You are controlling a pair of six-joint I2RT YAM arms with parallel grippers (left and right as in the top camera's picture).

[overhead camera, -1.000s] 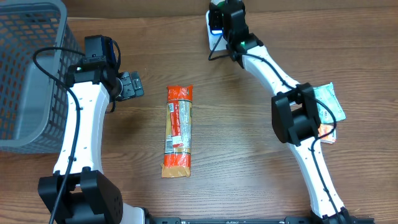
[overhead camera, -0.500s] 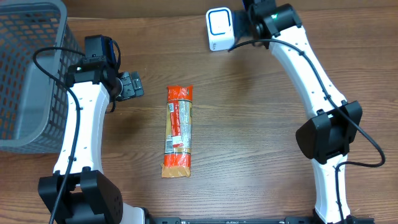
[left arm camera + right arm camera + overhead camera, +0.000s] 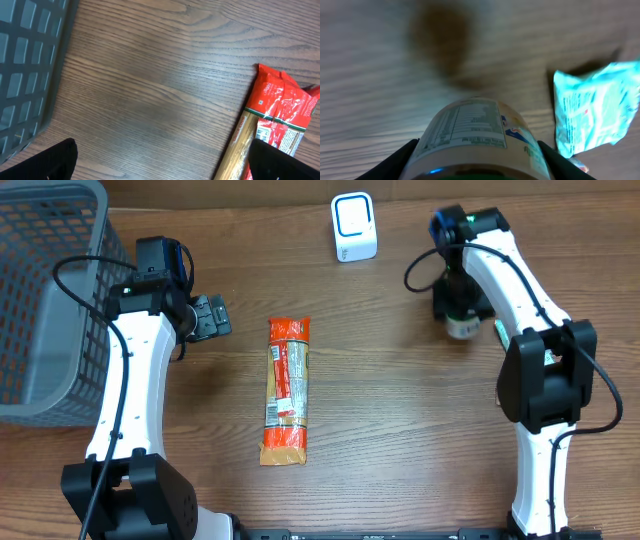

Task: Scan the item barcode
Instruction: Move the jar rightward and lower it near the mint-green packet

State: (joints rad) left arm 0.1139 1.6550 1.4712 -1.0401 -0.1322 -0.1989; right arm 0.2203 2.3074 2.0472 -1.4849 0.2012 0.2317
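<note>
Right wrist view: the bottle (image 3: 475, 132) fills the lower middle, a pale rounded container with a printed label. The label carries a table of fine print and a small blue-and-red mark; the print is too blurred to read. The right gripper (image 3: 458, 304) clamps it, with a dark finger (image 3: 404, 160) on each side of its body. From overhead, only the bottle's whitish end (image 3: 463, 329) shows below the gripper. It sits over the table (image 3: 400, 430), right of the scanner (image 3: 353, 227) and apart from it.

There is one bottle and one scanner, a small white block with a blue-rimmed face standing at the table's far edge. There is also one grey mesh basket (image 3: 45, 290) at the left, one long orange-red snack pack (image 3: 287, 390) lying mid-table, and one teal pouch (image 3: 592, 107) on the wood beside the bottle. Two arms are in view.

The right arm rises from the near edge, folds at its elbow, and hooks back at the wrist. The left gripper (image 3: 211, 317) points toward the snack pack, fingers spread wide and empty.
</note>
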